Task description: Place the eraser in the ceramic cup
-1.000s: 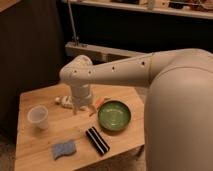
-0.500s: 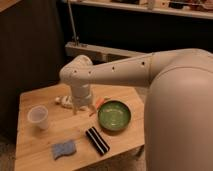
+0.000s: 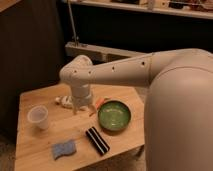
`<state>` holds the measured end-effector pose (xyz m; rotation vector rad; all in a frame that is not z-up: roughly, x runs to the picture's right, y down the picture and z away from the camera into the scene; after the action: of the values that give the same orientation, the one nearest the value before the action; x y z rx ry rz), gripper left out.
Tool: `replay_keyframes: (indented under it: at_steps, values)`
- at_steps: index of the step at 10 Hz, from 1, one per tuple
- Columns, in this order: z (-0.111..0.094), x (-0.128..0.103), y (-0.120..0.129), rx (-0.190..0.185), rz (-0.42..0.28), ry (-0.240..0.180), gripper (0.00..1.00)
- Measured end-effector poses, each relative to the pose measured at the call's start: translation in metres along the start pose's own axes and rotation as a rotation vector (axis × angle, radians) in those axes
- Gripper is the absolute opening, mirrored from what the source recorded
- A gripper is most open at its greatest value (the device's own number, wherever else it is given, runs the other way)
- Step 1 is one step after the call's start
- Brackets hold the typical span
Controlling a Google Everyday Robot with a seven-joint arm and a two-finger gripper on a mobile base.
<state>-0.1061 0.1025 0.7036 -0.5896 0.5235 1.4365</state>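
The eraser (image 3: 97, 140), a long black block with pale lengthwise stripes, lies on the wooden table (image 3: 30, 152) near the front, just below the green bowl (image 3: 114, 115). The ceramic cup (image 3: 39, 117), whitish and tapered, stands upright at the table's left side. My gripper (image 3: 82, 110) hangs from the white arm over the middle of the table, between cup and bowl, above and behind the eraser. It holds nothing that I can see.
A blue wavy-edged sponge (image 3: 63, 149) lies at the front left of the eraser. A white tube (image 3: 64, 101) and an orange item (image 3: 99, 104) lie behind the gripper. My large white arm body (image 3: 180, 115) fills the right side. Dark shelving stands behind.
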Motion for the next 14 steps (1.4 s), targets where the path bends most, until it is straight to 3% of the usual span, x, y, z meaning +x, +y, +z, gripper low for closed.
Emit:
replay_keyframes:
  at_steps: [1, 3, 4, 5, 7, 9, 10, 11, 14]
  values:
    - [0.000, 0.000, 0.000, 0.001, -0.006, 0.000, 0.65]
    - [-0.004, -0.004, -0.012, -0.089, -0.099, -0.032, 0.65]
    - [-0.007, -0.004, -0.016, -0.173, -0.149, -0.041, 0.65]
    - [-0.011, -0.002, -0.020, -0.314, -0.211, -0.041, 0.65]
    - [-0.025, -0.007, -0.028, -0.523, -0.287, -0.088, 0.65]
    - [-0.040, -0.015, -0.038, -0.646, -0.315, -0.150, 0.65]
    - [-0.040, -0.015, -0.034, -0.642, -0.320, -0.130, 0.65]
    - [-0.038, -0.017, -0.028, -0.605, -0.333, -0.101, 0.65]
    - [0.005, -0.011, -0.007, -0.400, -0.399, 0.032, 0.65]
